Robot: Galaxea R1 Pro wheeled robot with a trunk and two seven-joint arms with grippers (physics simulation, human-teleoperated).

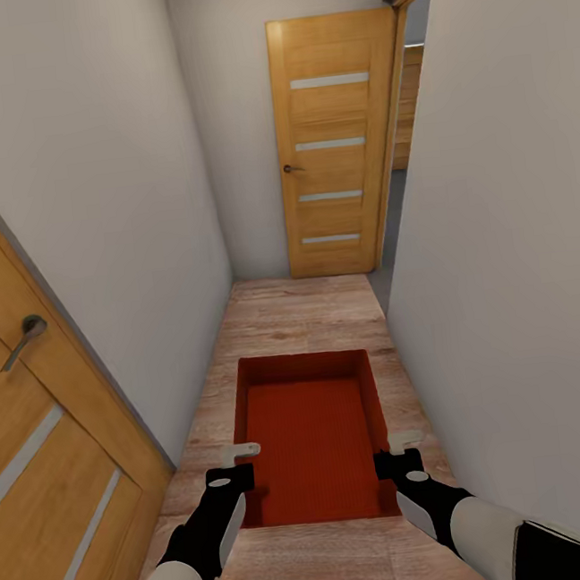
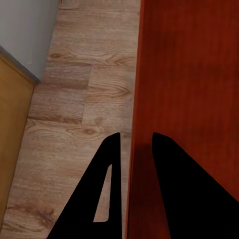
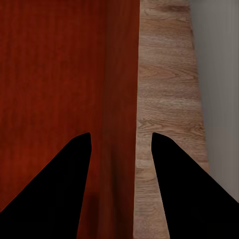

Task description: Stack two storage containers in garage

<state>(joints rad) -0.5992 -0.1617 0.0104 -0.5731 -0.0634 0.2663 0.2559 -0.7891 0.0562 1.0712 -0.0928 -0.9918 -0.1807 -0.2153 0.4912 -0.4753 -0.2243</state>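
Observation:
One orange-red open-top storage container (image 1: 312,441) hangs low over the light wood plank floor (image 1: 284,313) of a narrow corridor, straight ahead of me. My left gripper (image 1: 242,462) is shut on its left wall near the nearest corner. My right gripper (image 1: 394,454) is shut on its right wall opposite. In the left wrist view the fingers straddle the container's wall (image 2: 135,99), with the gripper (image 2: 135,142) tight around it. In the right wrist view the gripper (image 3: 121,137) brackets the other wall (image 3: 124,74). The bin is empty inside.
White walls close in on both sides. A wooden door with glass slats (image 1: 336,141) stands open at the corridor's end. Beside it on the right a doorway (image 1: 395,224) opens onto a grey floor. Another wooden door (image 1: 35,427) with a lever handle (image 1: 25,336) is close on my left.

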